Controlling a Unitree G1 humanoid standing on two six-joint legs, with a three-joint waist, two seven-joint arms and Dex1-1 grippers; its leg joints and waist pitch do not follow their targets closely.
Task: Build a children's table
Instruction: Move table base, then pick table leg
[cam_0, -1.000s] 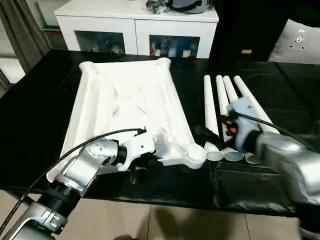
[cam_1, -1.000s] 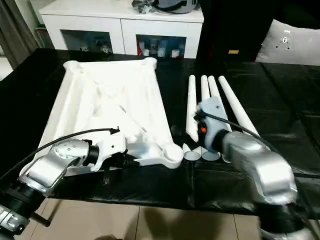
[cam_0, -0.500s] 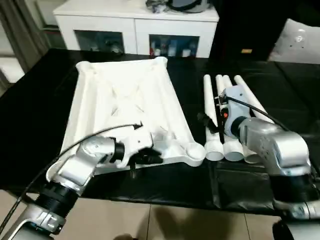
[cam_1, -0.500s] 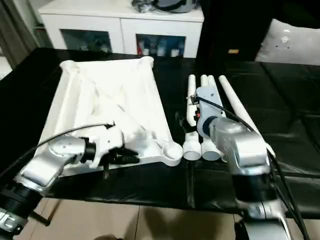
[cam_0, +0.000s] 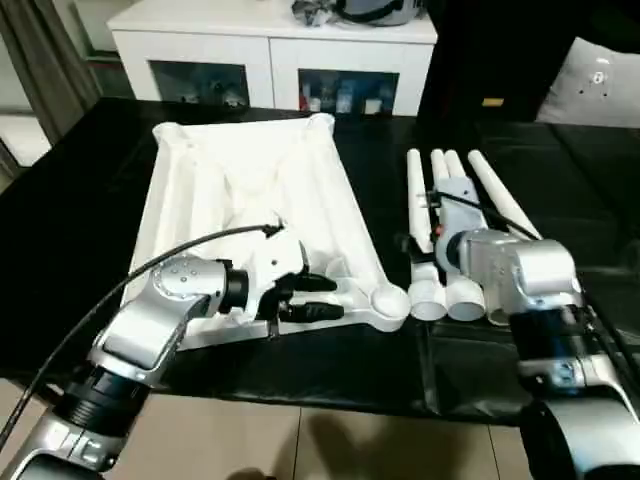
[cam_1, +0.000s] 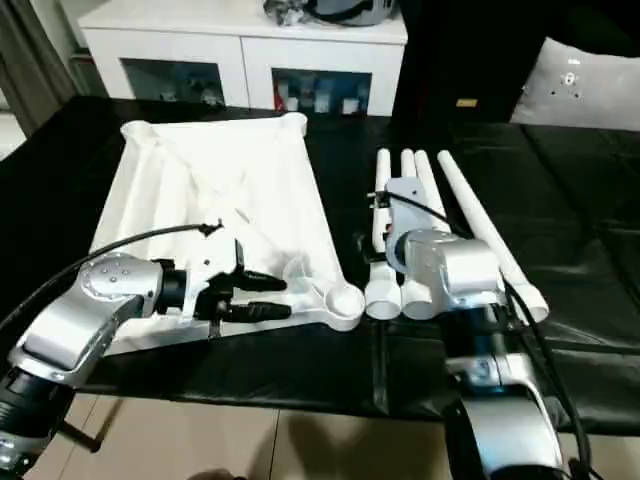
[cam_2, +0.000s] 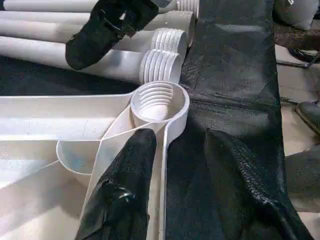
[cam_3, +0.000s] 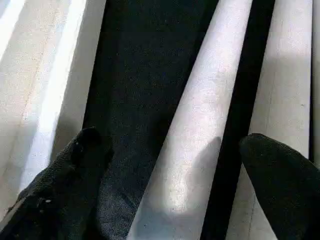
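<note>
The tabletop (cam_0: 250, 210) lies ribbed side up on the black bench (cam_0: 60, 250), four legs (cam_0: 440, 215) in a row just beside it, threaded ends toward the robot. The left pincer (cam_0: 312, 297), fingers apart, straddles the top's near rim beside a corner socket (cam_2: 159, 101). The right pincer (cam_3: 165, 165), spread wide, hovers over the leg nearest the top, one finger either side. No leg is fitted: this looks like the first pick-up. Next, the right fingers must close on that leg and carry its threaded end to the socket.
</note>
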